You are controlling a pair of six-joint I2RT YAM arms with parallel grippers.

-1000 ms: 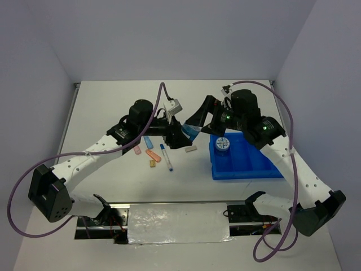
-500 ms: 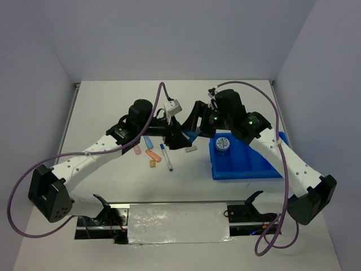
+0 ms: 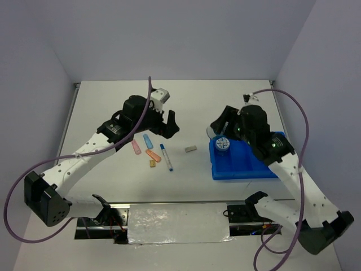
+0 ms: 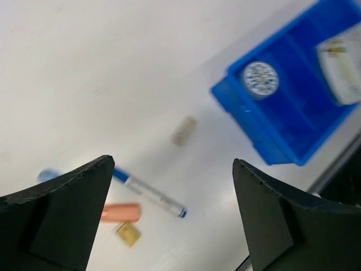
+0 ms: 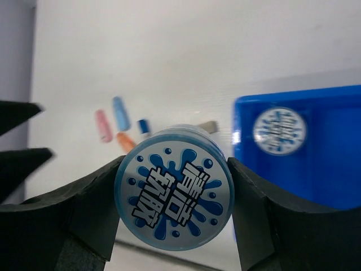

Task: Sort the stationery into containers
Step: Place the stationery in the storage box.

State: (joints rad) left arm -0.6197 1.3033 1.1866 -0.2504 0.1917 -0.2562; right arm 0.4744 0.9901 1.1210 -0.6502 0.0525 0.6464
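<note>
My right gripper (image 5: 175, 189) is shut on a round blue-white tape roll (image 5: 175, 186) and holds it in the air by the left end of the blue tray (image 3: 248, 166); in the top view the gripper (image 3: 216, 125) hides only part of the roll. A second tape roll (image 3: 223, 144) lies in the tray's left compartment. My left gripper (image 3: 169, 123) is open and empty above the table (image 4: 172, 169). Below it lie a blue-capped white pen (image 3: 166, 156), an orange bar (image 3: 153, 155), a pink bar (image 3: 136, 147), a light-blue bar (image 3: 148, 140), a tan block (image 3: 152, 164) and a grey block (image 3: 190, 149).
The tray's right compartments (image 3: 262, 161) hold nothing that I can see. Walls close the table at the back and on both sides. A foil-covered strip (image 3: 177, 223) runs along the near edge between the arm bases.
The two grippers were close together over the table's middle with the roll between them. Now the left gripper has drawn back left, open, and the right has carried the roll right to the tray.
</note>
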